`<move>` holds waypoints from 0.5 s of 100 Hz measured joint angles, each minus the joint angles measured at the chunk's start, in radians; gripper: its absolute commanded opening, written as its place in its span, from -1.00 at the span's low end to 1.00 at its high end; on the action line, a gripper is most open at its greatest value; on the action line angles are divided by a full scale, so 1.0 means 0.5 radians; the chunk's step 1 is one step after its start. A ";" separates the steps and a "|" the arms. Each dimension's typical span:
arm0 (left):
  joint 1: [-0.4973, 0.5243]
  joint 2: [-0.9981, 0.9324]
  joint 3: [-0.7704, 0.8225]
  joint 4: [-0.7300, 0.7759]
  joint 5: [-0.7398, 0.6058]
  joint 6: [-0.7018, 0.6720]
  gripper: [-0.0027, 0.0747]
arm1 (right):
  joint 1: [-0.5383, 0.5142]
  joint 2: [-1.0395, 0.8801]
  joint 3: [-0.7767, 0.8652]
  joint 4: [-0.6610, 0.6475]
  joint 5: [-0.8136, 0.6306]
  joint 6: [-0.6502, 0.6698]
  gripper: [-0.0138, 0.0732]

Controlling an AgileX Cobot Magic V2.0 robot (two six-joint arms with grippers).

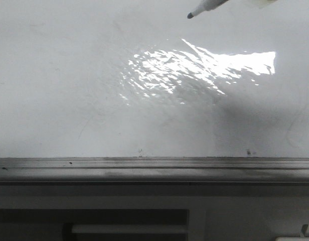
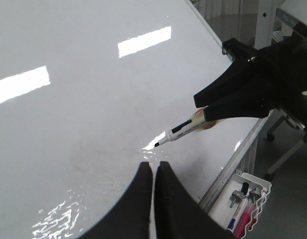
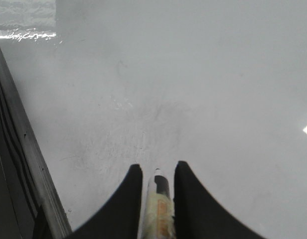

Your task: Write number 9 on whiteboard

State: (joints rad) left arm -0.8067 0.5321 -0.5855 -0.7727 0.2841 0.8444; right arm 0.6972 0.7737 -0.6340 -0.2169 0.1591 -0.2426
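The whiteboard (image 1: 69, 75) lay flat on the worktop, glossy and bare apart from faint grey smudges; no 9 showed on it in any view, so the writing looked not yet begun. Its grey rail (image 1: 144, 163) ran along the near edge.

The right gripper (image 3: 156, 186) was clamped on a marker (image 2: 181, 130), its fingers (image 3: 129, 199) pressed to either side of the barrel. In the left wrist view the dark tip pointed down at the board and hung just above it; whether it touched I could not tell. The left gripper (image 2: 154, 186) had its fingers together with nothing between them, hovering over the board near the rail.

The marker looked light and stiff, with a smooth barrel that could twist or slide under sideways drag, so a hold near the middle, square across the barrel, seemed safest. The board appeared hard and slick; light pressure would probably do, and a heavy push might crush the tip.

A rack (image 2: 245, 201) of spare pens hung off the board's edge.
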 measured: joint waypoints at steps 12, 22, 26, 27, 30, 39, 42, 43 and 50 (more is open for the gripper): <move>0.000 -0.098 0.137 -0.024 -0.112 -0.031 -0.98 | -0.045 0.081 -0.128 0.000 0.188 0.000 -0.82; 0.000 -0.175 0.216 -0.073 -0.170 -0.034 -0.98 | -0.079 0.157 -0.242 0.000 0.308 0.014 -0.82; 0.000 -0.201 0.242 -0.098 -0.185 -0.040 -0.98 | -0.084 0.187 -0.286 0.000 0.326 0.029 -0.82; 0.000 -0.201 0.246 -0.102 -0.185 -0.039 -0.98 | -0.084 0.192 -0.293 0.000 0.334 0.028 -0.82; 0.000 -0.221 0.262 -0.114 -0.190 -0.039 -0.98 | -0.087 0.212 -0.318 0.000 0.342 0.037 -0.82; 0.000 -0.246 0.296 -0.141 -0.195 -0.048 -0.98 | -0.089 0.287 -0.363 0.004 0.361 0.051 -0.82; 0.000 -0.246 0.299 -0.142 -0.195 -0.046 -0.98 | -0.089 0.319 -0.366 0.004 0.364 0.051 -0.82; 0.000 -0.246 0.299 -0.147 -0.195 -0.046 -0.98 | -0.089 0.325 -0.366 0.004 0.368 0.054 -0.82; 0.000 -0.246 0.299 -0.168 -0.195 -0.049 -0.98 | -0.089 0.388 -0.366 0.004 0.372 0.055 -0.81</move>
State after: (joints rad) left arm -0.8067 0.4091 -0.4358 -0.8570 0.1868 0.8197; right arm 0.6528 0.9675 -0.8170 -0.2150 0.3450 -0.2150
